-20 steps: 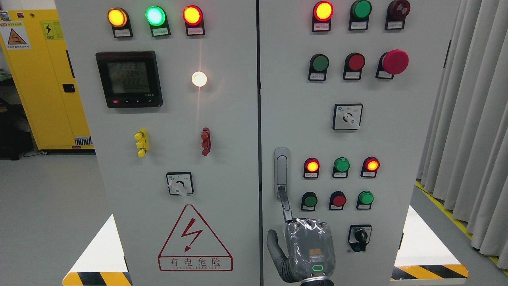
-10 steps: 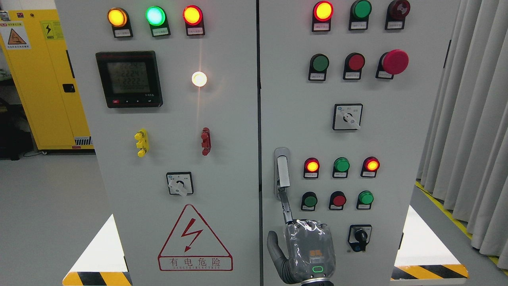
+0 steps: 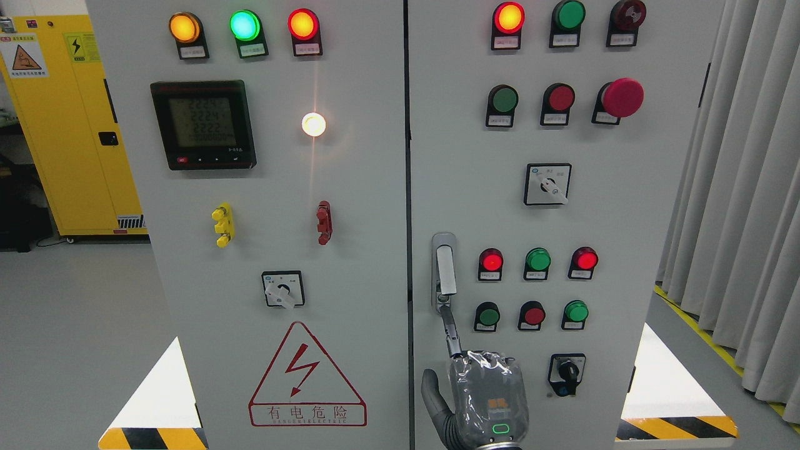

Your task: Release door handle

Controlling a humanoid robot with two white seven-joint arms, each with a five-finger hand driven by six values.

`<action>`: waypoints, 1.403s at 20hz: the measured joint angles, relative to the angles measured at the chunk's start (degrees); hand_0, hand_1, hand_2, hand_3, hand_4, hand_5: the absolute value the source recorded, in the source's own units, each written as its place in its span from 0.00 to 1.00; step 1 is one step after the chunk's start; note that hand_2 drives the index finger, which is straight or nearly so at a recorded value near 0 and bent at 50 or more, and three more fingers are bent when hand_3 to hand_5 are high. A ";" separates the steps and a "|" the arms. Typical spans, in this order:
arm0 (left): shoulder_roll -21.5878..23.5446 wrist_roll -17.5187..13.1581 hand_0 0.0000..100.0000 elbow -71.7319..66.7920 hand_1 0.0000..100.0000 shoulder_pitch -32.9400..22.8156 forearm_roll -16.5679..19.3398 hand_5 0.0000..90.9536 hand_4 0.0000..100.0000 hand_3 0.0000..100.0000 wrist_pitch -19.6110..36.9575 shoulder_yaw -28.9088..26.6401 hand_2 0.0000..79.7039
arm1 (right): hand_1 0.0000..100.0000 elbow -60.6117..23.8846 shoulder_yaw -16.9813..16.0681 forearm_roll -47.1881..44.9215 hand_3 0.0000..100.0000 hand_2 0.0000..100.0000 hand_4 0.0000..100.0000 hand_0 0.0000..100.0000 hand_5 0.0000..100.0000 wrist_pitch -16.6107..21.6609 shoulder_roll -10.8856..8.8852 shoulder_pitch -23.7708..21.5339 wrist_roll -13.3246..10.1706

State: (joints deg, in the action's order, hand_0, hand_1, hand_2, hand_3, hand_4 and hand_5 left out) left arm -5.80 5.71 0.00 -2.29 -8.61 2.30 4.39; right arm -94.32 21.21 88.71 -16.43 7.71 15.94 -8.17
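1. Locate the plastic-wrapped grey robot right hand (image 3: 489, 400) at the bottom edge of the frame, just right of centre. It grasps nothing. One slim finger (image 3: 450, 331) points straight up and the thumb stands off to the left. The remaining fingers are hidden behind the back of the hand, so you cannot tell how they lie. The left hand is not in view.

2. Find the silver-grey vertical swing handle (image 3: 445, 269) directly above the hand, near the left edge of the pale grey right-hand cabinet door (image 3: 625, 250). The extended fingertip meets the lower end of the handle housing. The handle's flap appears to stand slightly proud of its housing, which suggests the latch is tripped.

3. Treat the step in hand as the release itself: contact is down to one fingertip. The next move calls for drawing the hand down and away from the door until the finger is clear of the handle. Avoid sideways drift toward the black rotary switch (image 3: 567, 372) just right of the hand.

4. Note the pale grey left-hand cabinet door (image 3: 362, 250) beside it, closed along the centre seam.

5. Beyond the panel, a yellow steel storage cabinet (image 3: 62, 156) stands at the upper left and a grey pleated curtain (image 3: 737, 187) hangs at the right edge.
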 measured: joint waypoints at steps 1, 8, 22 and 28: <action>0.00 0.00 0.12 0.00 0.56 0.00 0.00 0.00 0.00 0.00 0.00 0.00 0.00 | 0.42 -0.03 0.00 -0.02 1.00 0.08 1.00 0.65 1.00 0.00 -0.01 -0.02 0.00; 0.00 0.00 0.12 0.00 0.56 0.00 0.00 0.00 0.00 0.00 0.00 0.00 0.00 | 0.41 -0.74 -0.02 -0.15 1.00 0.06 1.00 0.64 1.00 0.12 -0.06 0.15 0.62; 0.00 0.00 0.12 0.00 0.56 0.00 0.00 0.00 0.00 0.00 -0.01 0.00 0.00 | 0.41 -3.33 -0.12 -0.22 1.00 0.24 1.00 0.63 1.00 0.19 -0.30 0.48 -0.07; 0.00 0.00 0.12 0.00 0.56 0.00 0.00 0.00 0.00 0.00 -0.01 0.00 0.00 | 0.42 -5.51 -0.25 -0.45 1.00 0.34 1.00 0.67 1.00 1.29 -0.49 -0.33 -0.40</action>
State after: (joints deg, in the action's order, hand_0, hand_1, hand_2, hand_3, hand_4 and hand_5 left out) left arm -5.80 5.71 0.00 -2.29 -8.61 2.29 4.40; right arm -99.83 20.96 88.27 -15.14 7.22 15.61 -8.57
